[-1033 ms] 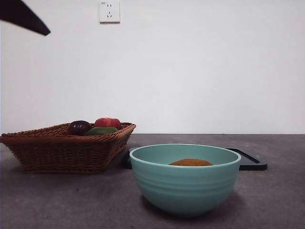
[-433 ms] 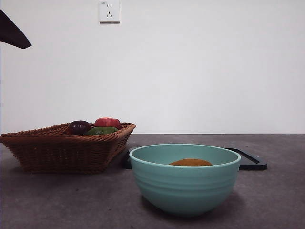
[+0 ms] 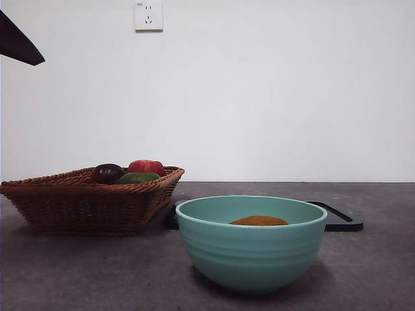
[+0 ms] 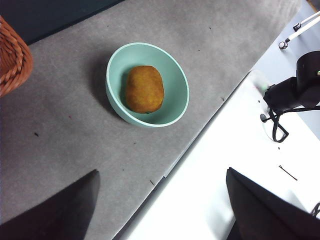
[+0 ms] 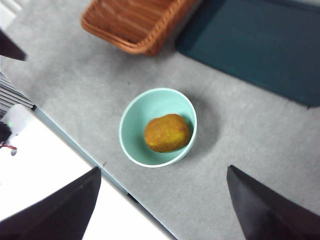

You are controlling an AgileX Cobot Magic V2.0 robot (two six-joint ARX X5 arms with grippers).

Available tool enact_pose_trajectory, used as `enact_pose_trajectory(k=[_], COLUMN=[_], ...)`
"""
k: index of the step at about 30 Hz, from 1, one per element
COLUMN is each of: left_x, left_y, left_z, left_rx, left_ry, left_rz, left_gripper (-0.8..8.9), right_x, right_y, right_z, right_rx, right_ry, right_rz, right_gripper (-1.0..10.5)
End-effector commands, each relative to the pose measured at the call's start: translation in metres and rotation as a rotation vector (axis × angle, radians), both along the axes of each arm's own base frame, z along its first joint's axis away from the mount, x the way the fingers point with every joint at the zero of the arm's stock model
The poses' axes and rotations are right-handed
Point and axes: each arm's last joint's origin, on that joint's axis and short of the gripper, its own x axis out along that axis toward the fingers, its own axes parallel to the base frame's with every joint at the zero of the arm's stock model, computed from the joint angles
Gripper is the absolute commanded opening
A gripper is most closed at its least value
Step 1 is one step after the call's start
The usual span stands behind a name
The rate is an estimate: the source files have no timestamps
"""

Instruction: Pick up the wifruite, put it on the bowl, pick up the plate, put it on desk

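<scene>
Desk [image 3: 97,272]: bowl [image 3: 251,249], basket [image 3: 84,204] (wicker), tray [image 3: 343,220].

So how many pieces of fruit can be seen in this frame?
4. A dark purple fruit, a red fruit and a green fruit sit in the wicker basket; the wifruite lies in the bowl. The basket's rim may hide more.

I see my left end effector [image 4: 160,210] held high, jaws spread wide and empty. My right end effector [image 5: 162,210] is likewise raised, its jaws wide apart, gripping nothing. One dark arm tip [image 3: 18,42] shows at the front view's upper corner.
</scene>
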Motion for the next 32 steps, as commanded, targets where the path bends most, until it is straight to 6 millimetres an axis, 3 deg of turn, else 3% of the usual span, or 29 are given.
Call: enact_pose_trajectory(k=[1,6,12,19,32], left_x=[0.001,0.001,0.001,0.001,0.001], left_y=[-0.002,-0.002,-0.002,-0.002,-0.002], left_z=[0.002,0.002,0.003,0.003,0.003], left_rx=[-0.008,-0.008,-0.01,-0.011,-0.009], left_ry=[-0.02,-0.021,-0.025,-0.026,-0.033], left_rz=[-0.023,-0.023,-0.023,-0.023,-0.029], left_gripper=[4.05,4.05,4.05,4.05,4.05], right_x=[0.008,0.017,0.028,0.046,0.071], right_y=[0.005,0.012,0.021,0.039,0.076], right_z=[-0.018,-0.055,-0.085,-0.102,-0.135], right_rx=[0.013,0.037,0.045,-0.007,-0.097], right_ry=[0.049,0.094,0.13,0.126,0.103], right_rz=[-0.024,-0.056,-0.073,-0.064,-0.062], right_gripper=[4.0,4.0,3.5,3.5,2.2])
